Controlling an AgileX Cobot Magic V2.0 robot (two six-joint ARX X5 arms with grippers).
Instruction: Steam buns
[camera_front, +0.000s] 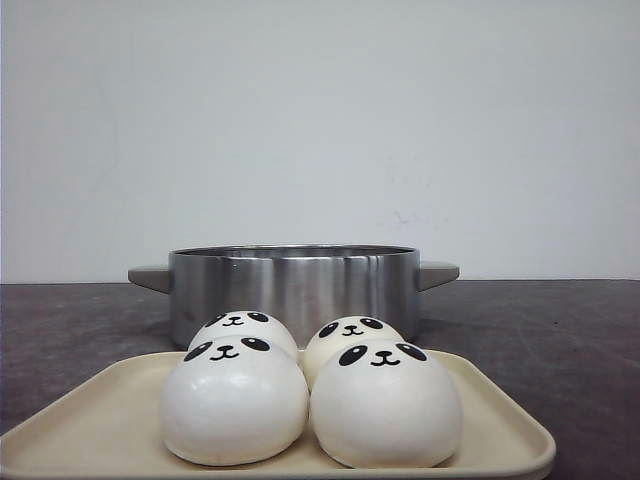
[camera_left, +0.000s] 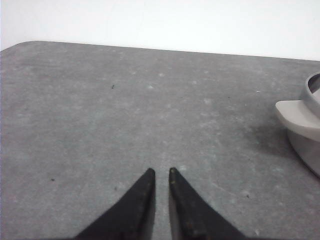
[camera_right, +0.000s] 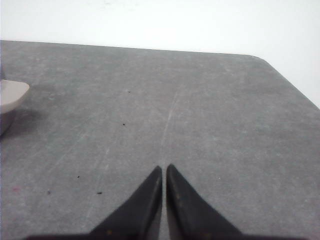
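On the cream tray (camera_front: 90, 425) nearest the camera, the four buns (camera_front: 310, 390) sit in two touching rows with their panda faces turned forward, and a steel pot (camera_front: 292, 287) with grey side handles stands just behind the tray on the grey tabletop (camera_front: 560, 340). Over bare tabletop beside one pot handle (camera_left: 295, 114), my left fingers (camera_left: 161, 173) are almost together, holding nothing. Beside the other handle (camera_right: 11, 93), my right fingers (camera_right: 164, 169) are likewise pressed nearly closed and empty.
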